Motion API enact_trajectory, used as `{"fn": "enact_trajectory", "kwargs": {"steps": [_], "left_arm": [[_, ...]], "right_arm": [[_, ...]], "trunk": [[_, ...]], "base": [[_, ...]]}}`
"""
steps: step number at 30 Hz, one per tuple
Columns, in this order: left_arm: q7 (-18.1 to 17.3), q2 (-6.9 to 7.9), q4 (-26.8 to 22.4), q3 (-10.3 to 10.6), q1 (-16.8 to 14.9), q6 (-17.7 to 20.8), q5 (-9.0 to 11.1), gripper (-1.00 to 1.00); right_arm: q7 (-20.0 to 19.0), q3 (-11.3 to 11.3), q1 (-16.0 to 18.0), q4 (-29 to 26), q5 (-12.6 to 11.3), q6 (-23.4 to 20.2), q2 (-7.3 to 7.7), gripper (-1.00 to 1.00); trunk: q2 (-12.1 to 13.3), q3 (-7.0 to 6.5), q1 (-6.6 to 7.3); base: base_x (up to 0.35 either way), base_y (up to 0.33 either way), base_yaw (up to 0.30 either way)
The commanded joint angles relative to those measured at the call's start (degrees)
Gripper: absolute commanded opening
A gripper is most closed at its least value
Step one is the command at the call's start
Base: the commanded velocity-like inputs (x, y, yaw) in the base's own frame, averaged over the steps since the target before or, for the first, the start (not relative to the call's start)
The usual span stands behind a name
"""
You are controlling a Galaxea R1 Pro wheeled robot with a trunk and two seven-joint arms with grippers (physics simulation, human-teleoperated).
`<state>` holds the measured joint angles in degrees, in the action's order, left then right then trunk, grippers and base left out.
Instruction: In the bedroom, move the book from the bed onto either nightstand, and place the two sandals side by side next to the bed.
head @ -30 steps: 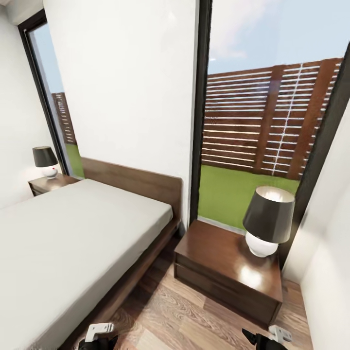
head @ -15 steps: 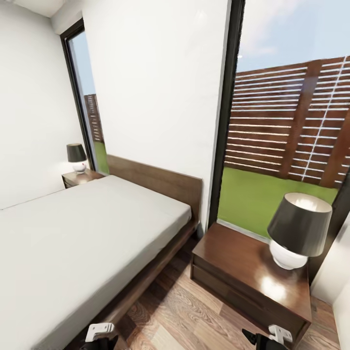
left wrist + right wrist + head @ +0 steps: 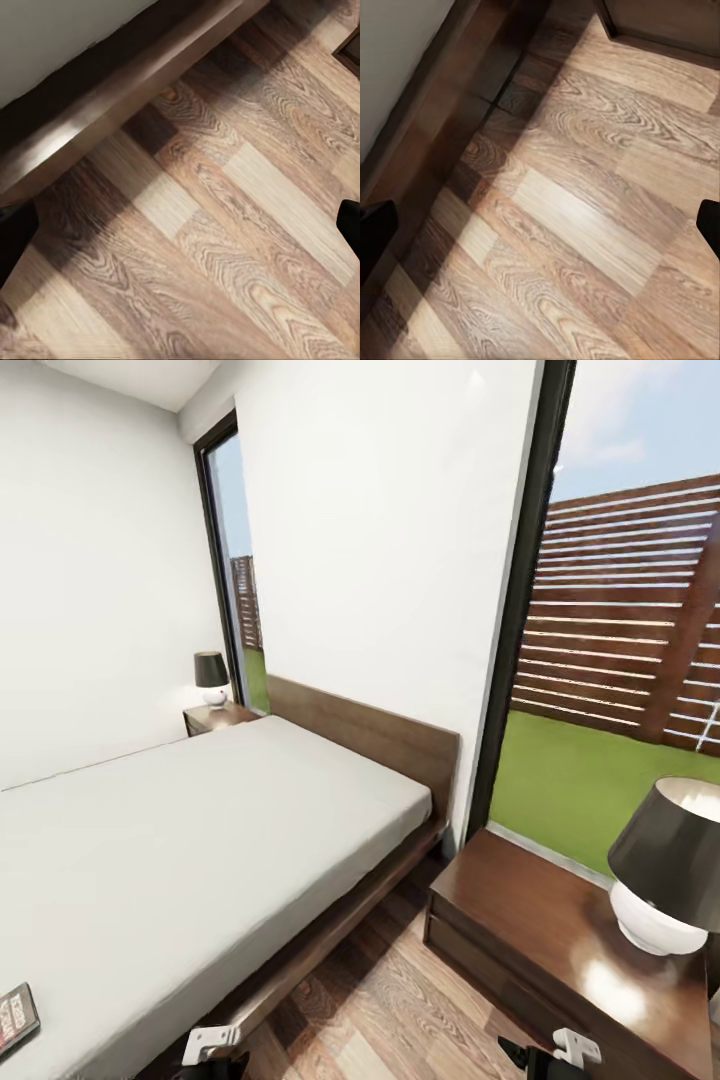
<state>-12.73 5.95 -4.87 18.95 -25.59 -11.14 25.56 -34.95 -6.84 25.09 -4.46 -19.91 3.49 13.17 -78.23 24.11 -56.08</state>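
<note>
Beside the bed: the robot stands on the wood plank floor between the bed and the near nightstand, looking toward the headboard.
Book: the book lies flat on the mattress at the head view's left edge, partly cut off by the frame; the dark cover with white lettering can be made out, little else.
Nightstands: the near one carries a lamp with a dark shade on a white base; the far nightstand stands at the other side of the bed with its own small lamp. Each top has bare room for a book.
Left pincer: the left pincer points at bare floor just beside the bed frame, its dark fingertips set wide apart at the wrist picture's edges, nothing between them.
Right pincer: the right pincer likewise stands spread and empty over the floor near the bed's edge.
Sandals: I see no blue flip-flop here, so their place probably lies elsewhere in the room.
Progress: nothing looks done. The book is on the bed, not on a nightstand, and neither sandal is set next to the bed.
Left to do: reach and grip the book, lay it on a nightstand, then find and pair the sandals.
</note>
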Motion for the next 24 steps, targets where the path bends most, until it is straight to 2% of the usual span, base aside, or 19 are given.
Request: {"fn": "enact_trajectory", "kwargs": {"steps": [1, 7, 24], "left_arm": [[-0.2, -0.12, 0.4, 0.5, -0.1, -0.2, 0.5, 1.00], [-0.2, -0.55, 0.9, 0.5, -0.1, -0.2, 0.5, 1.00], [-0.2, -0.59, 0.9, 0.5, -0.1, -0.2, 0.5, 1.00]], "right_arm": [[-0.3, -0.5, 0.0, 0.1, 0.3, 0.2, 0.01, 1.00], [-0.3, -0.5, 0.0, 0.1, 0.3, 0.2, 0.00, 1.00], [-0.3, -0.5, 0.0, 0.1, 0.3, 0.2, -0.04, 1.00]], "trunk": [[0.0, 0.06, -0.01], [0.0, 0.06, -0.01], [0.0, 0.06, -0.01]], "base": [[0.128, -0.223, 0.291], [0.055, -0.086, 0.291], [0.002, -0.003, 0.291]]}}
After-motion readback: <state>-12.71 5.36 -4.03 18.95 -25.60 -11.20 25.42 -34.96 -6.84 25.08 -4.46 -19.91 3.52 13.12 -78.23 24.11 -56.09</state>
